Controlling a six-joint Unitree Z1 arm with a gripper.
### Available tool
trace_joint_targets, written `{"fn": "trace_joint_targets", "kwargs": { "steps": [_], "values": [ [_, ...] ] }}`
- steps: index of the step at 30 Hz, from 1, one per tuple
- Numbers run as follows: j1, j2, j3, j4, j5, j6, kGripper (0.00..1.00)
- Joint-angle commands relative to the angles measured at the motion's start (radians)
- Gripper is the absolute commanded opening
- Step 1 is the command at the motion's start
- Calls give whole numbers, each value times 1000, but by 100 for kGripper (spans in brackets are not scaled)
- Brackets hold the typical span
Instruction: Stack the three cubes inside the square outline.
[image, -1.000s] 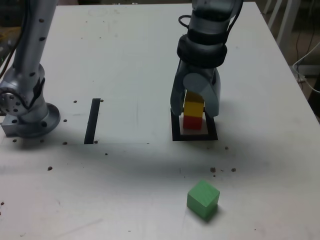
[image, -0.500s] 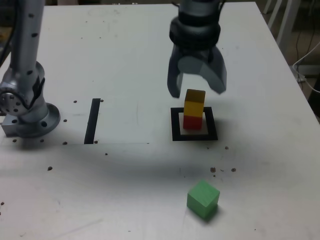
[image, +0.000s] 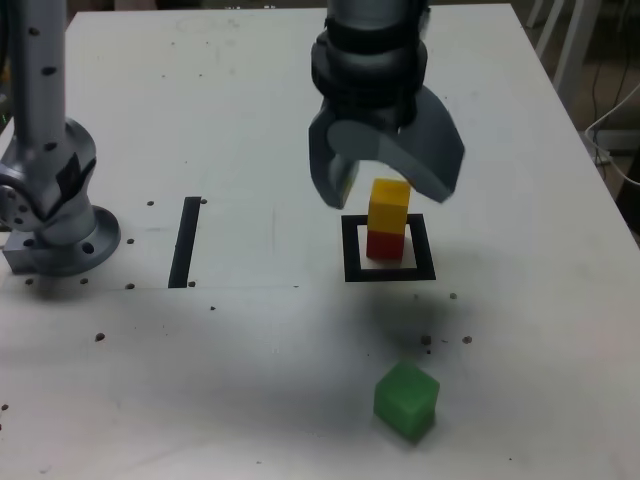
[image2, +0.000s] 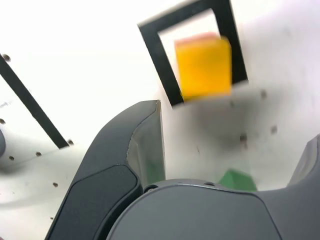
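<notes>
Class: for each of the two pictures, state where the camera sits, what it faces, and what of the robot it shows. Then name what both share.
Exterior view: off the arm, above the table's near edge, looking down; shows arm base and open end effector.
Wrist view: on the wrist, looking down past both fingers.
Shared: yellow cube atop red cube, square outline, green cube, black strip.
</notes>
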Motion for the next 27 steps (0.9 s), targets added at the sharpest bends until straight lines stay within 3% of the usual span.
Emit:
{"fn": "trace_joint_targets", "kwargs": {
  "steps": [1,7,14,27],
  "values": [
    [-46,7,-31,19,4,0,99],
    [-172,64,-123,76,1,4,99],
    [-271,116,-169,84,-6,8,99],
    [-305,208,-154,18,-41,39,98]
  ]
}}
